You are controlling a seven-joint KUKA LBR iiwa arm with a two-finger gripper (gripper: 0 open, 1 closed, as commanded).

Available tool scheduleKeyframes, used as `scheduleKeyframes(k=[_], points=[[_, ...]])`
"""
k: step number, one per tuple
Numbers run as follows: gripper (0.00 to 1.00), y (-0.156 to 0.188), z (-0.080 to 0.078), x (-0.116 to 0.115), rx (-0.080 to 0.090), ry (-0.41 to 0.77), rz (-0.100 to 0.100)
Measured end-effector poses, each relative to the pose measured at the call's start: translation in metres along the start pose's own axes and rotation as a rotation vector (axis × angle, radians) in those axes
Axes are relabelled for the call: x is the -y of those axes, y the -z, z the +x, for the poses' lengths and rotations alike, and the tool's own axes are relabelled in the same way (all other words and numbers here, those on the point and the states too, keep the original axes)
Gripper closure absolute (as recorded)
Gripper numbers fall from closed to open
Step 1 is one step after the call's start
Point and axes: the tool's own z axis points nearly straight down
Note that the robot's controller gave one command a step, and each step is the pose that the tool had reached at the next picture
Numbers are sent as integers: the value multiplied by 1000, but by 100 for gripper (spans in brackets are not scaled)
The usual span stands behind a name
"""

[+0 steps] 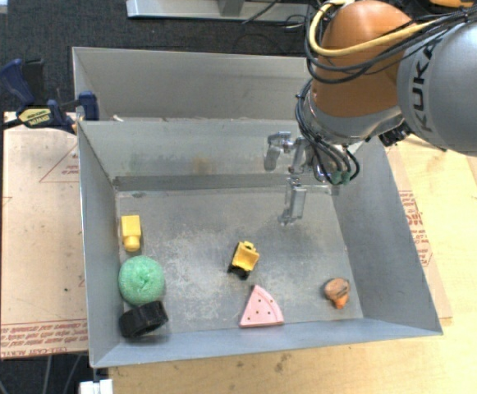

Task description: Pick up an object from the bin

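Observation:
My gripper (286,179) hangs over the back right of the bin, above the bare floor, open with nothing between its two metal fingers (292,203). Nearest to it, a small yellow toy truck (244,259) lies a little in front and to the left. A pink wedge shaped like a melon slice (261,309) rests near the front wall. An orange-brown lump (337,292) sits at the front right.
Along the left side lie a yellow block (130,231), a green ball (142,278) and a black ring (143,320), close together. The arm with its orange cover and cables reaches in from the upper right.

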Motion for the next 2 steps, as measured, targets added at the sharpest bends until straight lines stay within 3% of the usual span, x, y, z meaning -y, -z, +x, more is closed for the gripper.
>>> scheduleKeyframes(k=[1,2], points=[[0,5,-1,0,8,-1,0],[0,-17,13,1,14,80,0]])
